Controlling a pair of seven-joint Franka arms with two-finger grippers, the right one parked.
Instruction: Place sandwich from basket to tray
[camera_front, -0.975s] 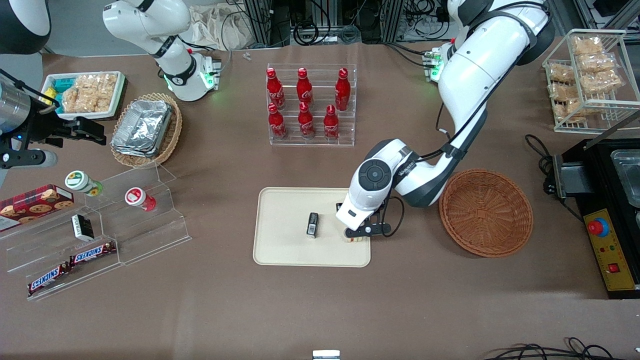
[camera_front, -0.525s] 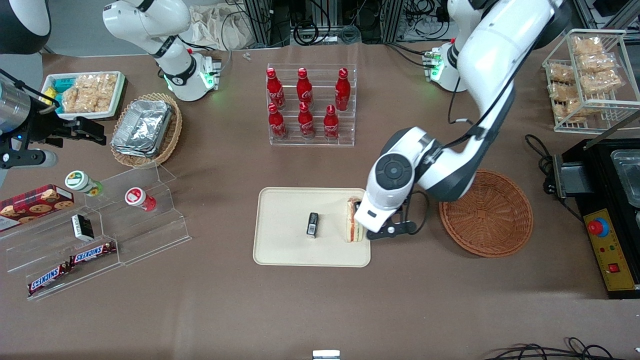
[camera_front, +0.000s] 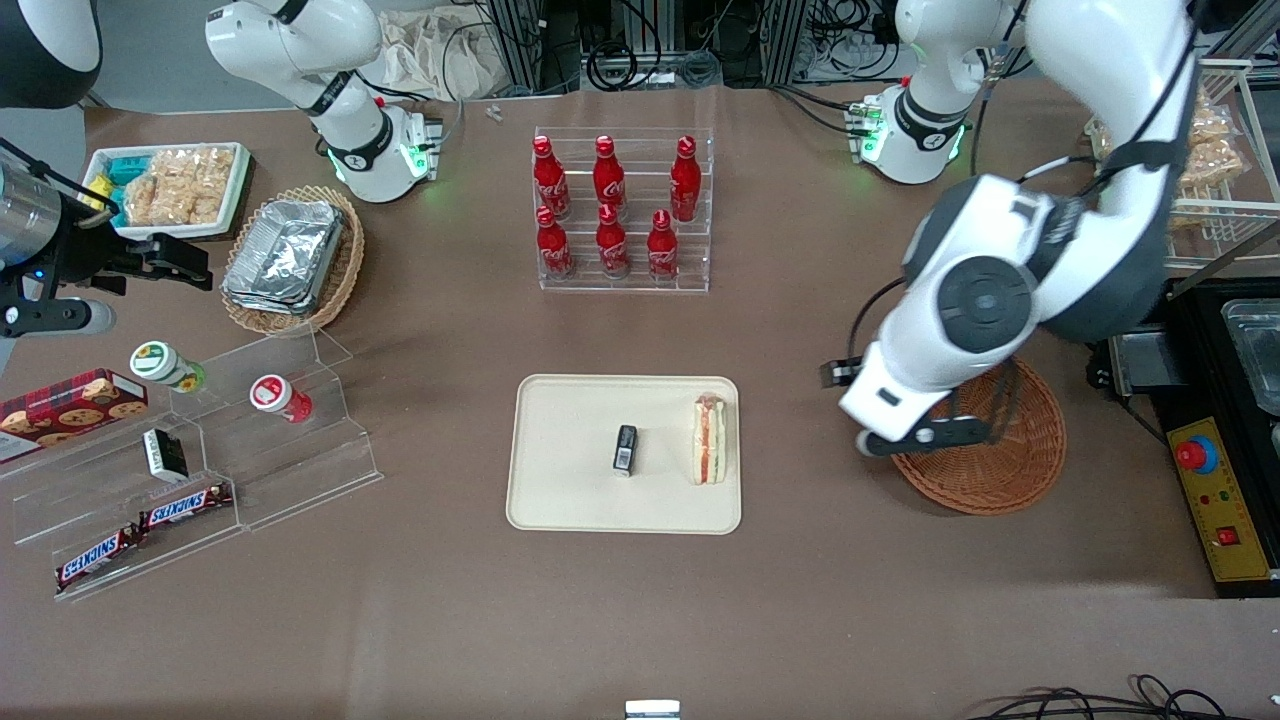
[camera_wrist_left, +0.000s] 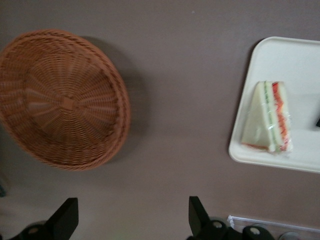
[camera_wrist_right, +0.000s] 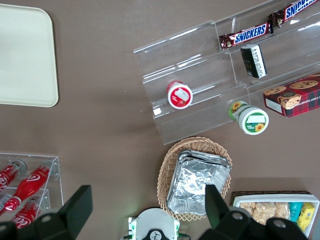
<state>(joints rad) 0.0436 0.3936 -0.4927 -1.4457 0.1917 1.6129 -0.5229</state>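
Since the earlier frames the left arm's pincer (camera_front: 868, 441) has left the flat cream-beige rectangular tray (camera_front: 570, 500) and now hangs above the tabletop (camera_front: 640, 620) at the rim of the round reddish-brown wicker basket (camera_front: 1000, 480), at the basket's 9 o'clock. Fingers (camera_wrist_left: 65, 218) spread wide, holding nothing. The triangular white-bread sandwich (camera_front: 710, 453), red and green filling edge-up, lies on the tray at 3 o'clock of a small black packet (camera_front: 625, 448). The wrist view alone shows its clear wrap.
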